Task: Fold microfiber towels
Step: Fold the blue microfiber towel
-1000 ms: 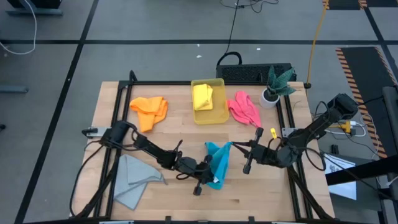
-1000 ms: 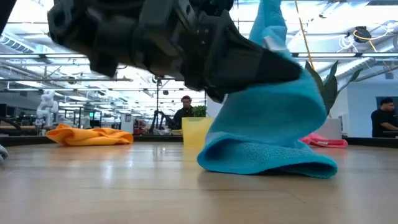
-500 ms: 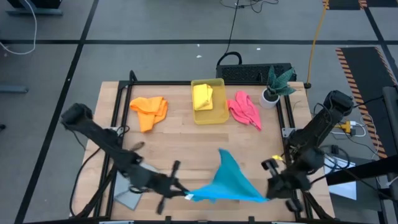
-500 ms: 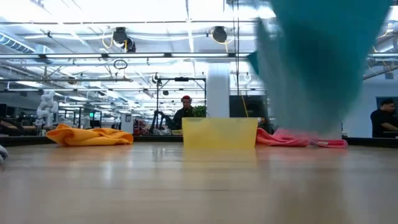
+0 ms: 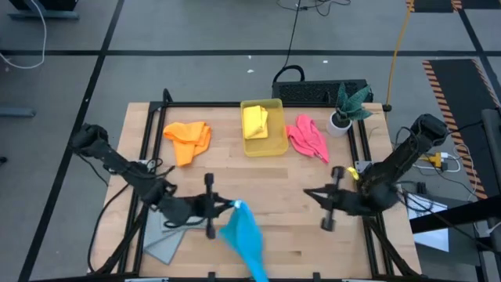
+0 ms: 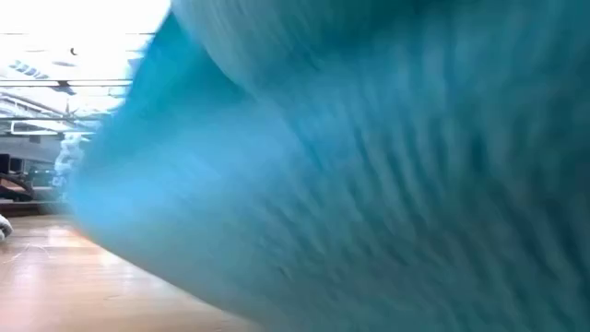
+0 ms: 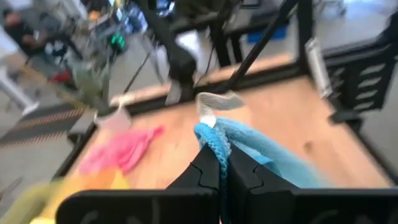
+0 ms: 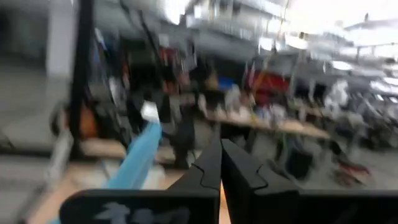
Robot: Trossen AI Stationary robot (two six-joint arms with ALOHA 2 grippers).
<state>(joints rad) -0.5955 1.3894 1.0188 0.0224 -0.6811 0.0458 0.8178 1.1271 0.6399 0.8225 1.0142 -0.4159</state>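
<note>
Grey cloth (image 5: 166, 235) lies flat at the table's (image 5: 297, 168) near-left corner, partly under the left arm, which reaches in low from the left edge with its elbow out over the floor. The left gripper (image 5: 232, 207) sits left of the table's middle, its fingers (image 7: 208, 171) pressed together on one corner of the bright blue towel (image 5: 246, 243); the left wrist view shows the blue weave and a white tag pinched right at the tips. From that corner the blue towel hangs and trails toward the near edge, close enough to the low camera to fill its view. Half a second ago the blue cloth was stretched between both grippers near the front edge; now only the left one has it, and it has swung leftward. Farther back, the orange towel (image 5: 189, 139) lies bunched at the far left, the yellow towel (image 5: 255, 122) sits inside the translucent yellow bin (image 5: 273, 147) at the far middle, and the pink towel (image 5: 307, 138) is crumpled just right of the bin, near the potted plant (image 5: 347, 106). On the right, the right arm bends in from the table's right edge. The right gripper (image 5: 307, 193) points toward the centre, fingers (image 8: 211, 171) closed together on nothing, well apart from the blue towel. It has let go and moved back toward mid-table since half a second ago.
</note>
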